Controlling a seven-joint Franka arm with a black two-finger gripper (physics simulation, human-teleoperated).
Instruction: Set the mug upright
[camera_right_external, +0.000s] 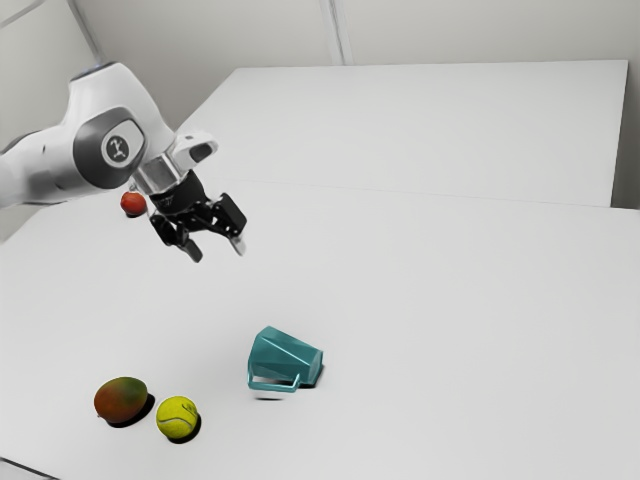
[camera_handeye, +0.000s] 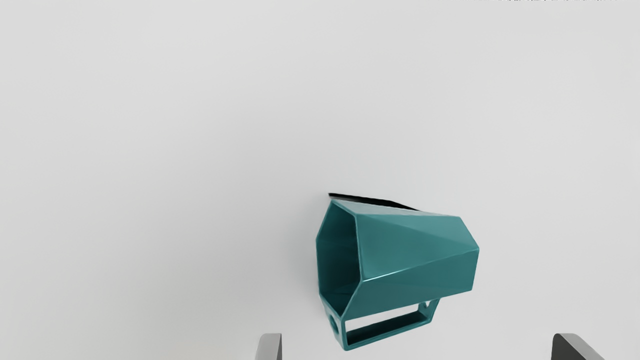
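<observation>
1. Mug (camera_handeye: 415, 250), teal, faceted. Lies on its side on the tabletop (camera_right_external: 450, 320); not upright. Mouth (camera_handeye: 340, 255) faces the exterior view's left; narrower foot points to that view's right.
2. Handling, by judgement: rigid, fairly light, possibly ceramic and chippable. Smooth flat facets; may slip or roll if pinched off-centre. Taper likely to work against a grip near the foot.
3. Handle (camera_handeye: 390, 327), angular, same teal. Juts out on the side toward the tennis ball (camera_right_external: 177, 417); likely to foul a descending finger.
4. Suggested hold: across the body toward the mouth, or one finger inside and one outside the wall, clear of the handle, leaving room to turn the foot downward.
5. Tool (camera_right_external: 217, 250), black, two-fingered. Open and empty; raised above the tabletop, well apart from the mug.
6. Tennis ball, yellow-green. Near the mug, apart from it; could roll if brushed.
7. Mango (camera_right_external: 121, 399), red and green. Just beside the ball, farther from the mug.
8. Round red object (camera_right_external: 133, 203), kind uncertain. Well apart, beyond the tool.
</observation>
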